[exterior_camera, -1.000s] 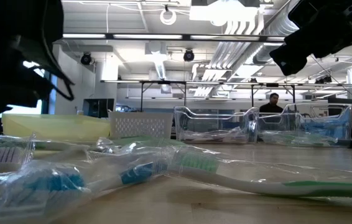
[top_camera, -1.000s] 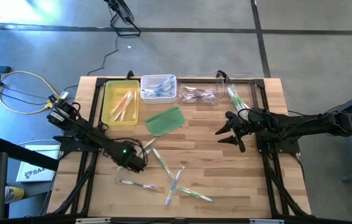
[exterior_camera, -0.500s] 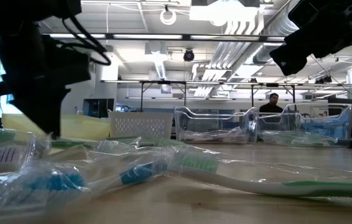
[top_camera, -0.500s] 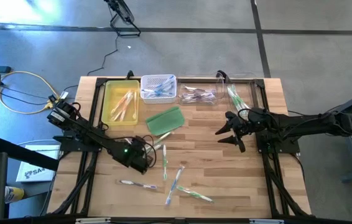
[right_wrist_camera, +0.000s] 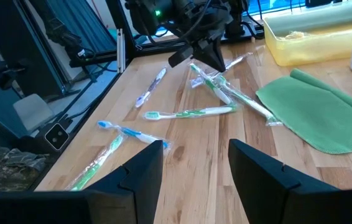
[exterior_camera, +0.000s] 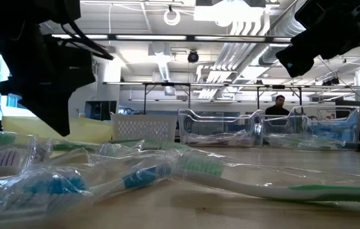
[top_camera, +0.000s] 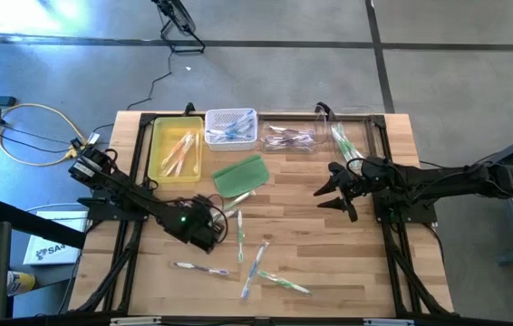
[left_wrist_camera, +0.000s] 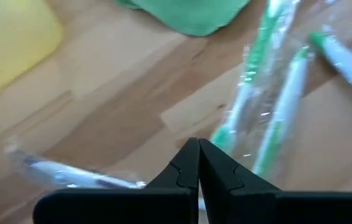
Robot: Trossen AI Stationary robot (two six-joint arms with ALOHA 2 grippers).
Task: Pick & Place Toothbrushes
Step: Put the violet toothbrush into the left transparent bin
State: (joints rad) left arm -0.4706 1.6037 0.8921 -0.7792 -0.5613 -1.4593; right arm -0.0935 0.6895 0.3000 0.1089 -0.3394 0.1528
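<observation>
Several slim toothbrushes in clear wrappers lie loose on the near middle of the wooden table: a green one (top_camera: 240,237), a blue one (top_camera: 256,263), another green one (top_camera: 285,283) and a whitish one (top_camera: 200,267). My left gripper (top_camera: 222,223) is shut and points steeply down. Its tips (left_wrist_camera: 198,149) stand right beside the head end of the wrapped green toothbrush (left_wrist_camera: 250,106). From the right wrist view it hangs over that cluster (right_wrist_camera: 216,67). My right gripper (top_camera: 325,194) waits open above the table's right middle, its fingers (right_wrist_camera: 142,171) wide apart and holding nothing. My left gripper's shut tips stand at the edge of the green toothbrush's clear wrapper (left_wrist_camera: 226,134), coming from above on a slant. Nothing shows between the fingers, and I cannot tell whether they touch the wrapper or the table.
Along the far edge stand a yellow tray (top_camera: 159,154), a white mesh basket (top_camera: 231,116) and two clear bins (top_camera: 289,145) (top_camera: 352,136), each holding toothbrushes. A flat green pad (top_camera: 240,175) lies in front of them. Bare wood lies between the two grippers.
My left gripper has swung toward the table's right and far side and turned at the wrist, staying shut. The green toothbrush beside it has turned about on the table, from slanting to lying nearly near-to-far.
</observation>
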